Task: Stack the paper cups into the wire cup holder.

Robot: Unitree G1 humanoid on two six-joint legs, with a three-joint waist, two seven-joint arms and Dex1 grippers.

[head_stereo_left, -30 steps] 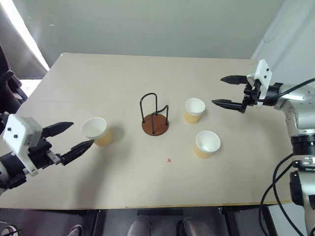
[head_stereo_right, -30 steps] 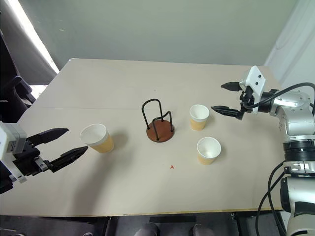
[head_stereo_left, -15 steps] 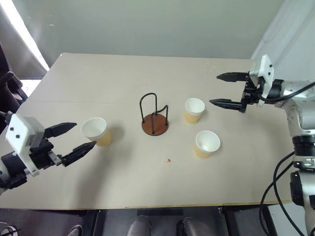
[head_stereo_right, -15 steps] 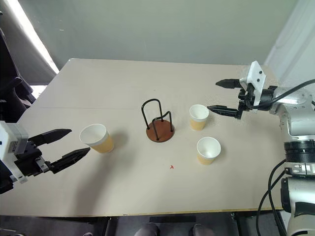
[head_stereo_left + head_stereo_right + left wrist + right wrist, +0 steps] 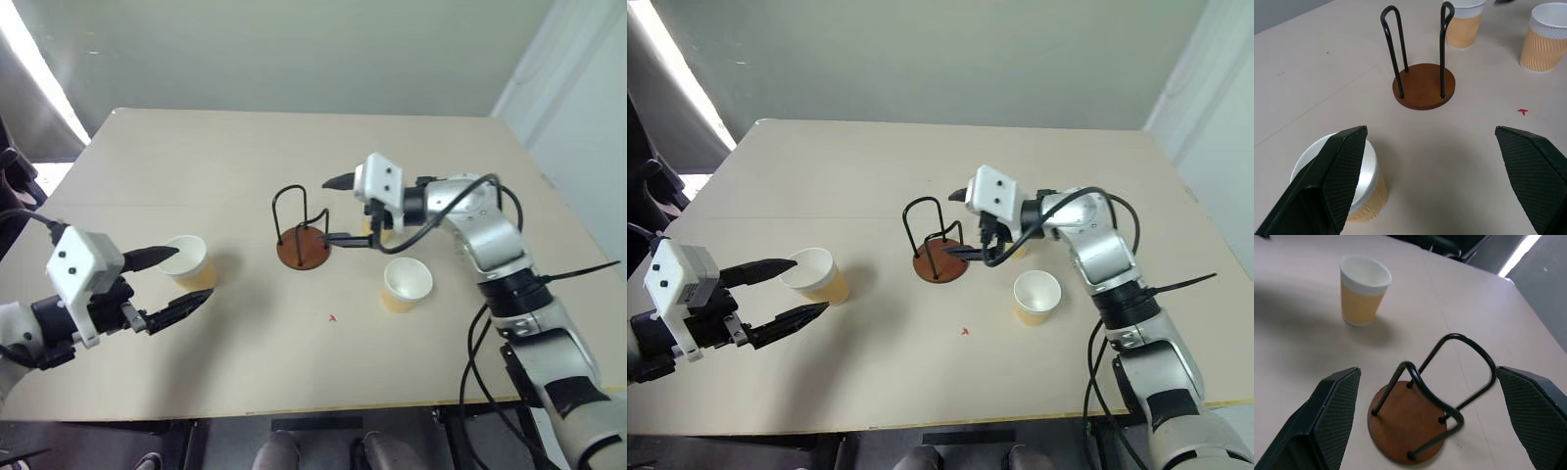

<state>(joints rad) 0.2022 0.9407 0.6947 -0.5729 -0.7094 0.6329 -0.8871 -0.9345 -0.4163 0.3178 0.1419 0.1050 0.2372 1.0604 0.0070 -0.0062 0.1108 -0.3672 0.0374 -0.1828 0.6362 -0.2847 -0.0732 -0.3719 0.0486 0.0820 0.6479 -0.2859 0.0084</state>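
Cup holder: the black wire cup holder on its round reddish-brown disc base [image 5: 301, 233] stands upright near the middle of the pale beige table [image 5: 235, 147], with no cup in it.
Left cup: a tapered tan-yellow paper cup with white inside and white rolled rim [image 5: 190, 261] stands upright to the robot's left of the holder, well apart from it.
Middle cup: a second paper cup of the same kind [image 5: 1463, 23] stands just to the holder's right, on its far side in the left wrist view; in the head views the right gripper largely hides it.
Right cup: the third paper cup [image 5: 406, 284] stands upright nearer the table's front edge, right of the holder, apart from it.
Right gripper: the right gripper [image 5: 346, 210] hangs over the holder's right side, its two black fingers spread wide and holding nothing; the holder lies between them in the right wrist view.
Left gripper: the left gripper [image 5: 181, 279] hovers just beside the left cup, fingers wide apart and empty, one fingertip [image 5: 157, 256] over the cup's rim.
Table mark: a small red speck [image 5: 333, 317] lies on the table in front of the holder.
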